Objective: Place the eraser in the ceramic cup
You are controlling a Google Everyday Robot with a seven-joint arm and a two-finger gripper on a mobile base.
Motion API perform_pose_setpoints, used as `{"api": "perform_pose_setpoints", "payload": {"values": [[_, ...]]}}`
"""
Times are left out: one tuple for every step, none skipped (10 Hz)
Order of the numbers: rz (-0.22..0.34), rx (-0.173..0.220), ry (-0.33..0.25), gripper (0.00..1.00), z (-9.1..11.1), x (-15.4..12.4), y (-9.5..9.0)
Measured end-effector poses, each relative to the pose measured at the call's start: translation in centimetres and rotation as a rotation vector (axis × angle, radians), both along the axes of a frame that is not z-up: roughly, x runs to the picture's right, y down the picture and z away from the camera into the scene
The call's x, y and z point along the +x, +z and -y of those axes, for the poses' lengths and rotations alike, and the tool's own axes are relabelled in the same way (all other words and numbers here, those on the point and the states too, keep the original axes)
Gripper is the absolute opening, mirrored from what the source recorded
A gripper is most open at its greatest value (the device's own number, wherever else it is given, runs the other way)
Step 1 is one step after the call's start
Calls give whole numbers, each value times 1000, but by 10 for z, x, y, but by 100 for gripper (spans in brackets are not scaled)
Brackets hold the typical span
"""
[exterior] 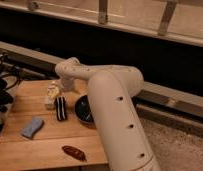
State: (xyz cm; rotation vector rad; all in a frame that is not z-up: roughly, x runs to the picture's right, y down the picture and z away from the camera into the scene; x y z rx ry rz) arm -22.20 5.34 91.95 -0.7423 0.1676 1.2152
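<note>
The eraser (60, 108), a narrow black block with a white stripe, lies flat on the wooden table (50, 140), just left of the dark round bowl (85, 110). A white bottle lies just left of the eraser's far end. My gripper (64, 86) hangs from the white arm's wrist just behind the eraser's far end, beside the bottle and above the table. It holds nothing that I can see.
A blue sponge-like pad (32, 127) lies front left. A dark red object (74, 152) lies near the front edge. Black equipment (2, 97) stands left of the table. My arm's body covers the table's right side.
</note>
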Motion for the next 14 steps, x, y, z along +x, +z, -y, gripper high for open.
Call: {"api": "perform_pose_setpoints", "payload": {"values": [[-9,-14,10,96,-3,4,6],[-17,-26,14,96,-5,9,11],[-23,-38,15,96,-7,10,17],[-26,-47,14,96,-8,10,21],[-27,-54,11,96,-9,9,23],[-30,-60,11,96,-9,10,26],[-32,-66,8,96,-10,10,28],[-30,-68,6,96,-11,7,30],[-23,-74,-1,96,-13,1,33],[-15,-75,-8,96,-15,-5,33],[-5,-75,-14,96,-16,-9,34],[11,-74,-23,96,-18,-17,34],[37,-72,-35,96,-23,-31,31],[60,-70,-47,96,-30,-43,27]]}}
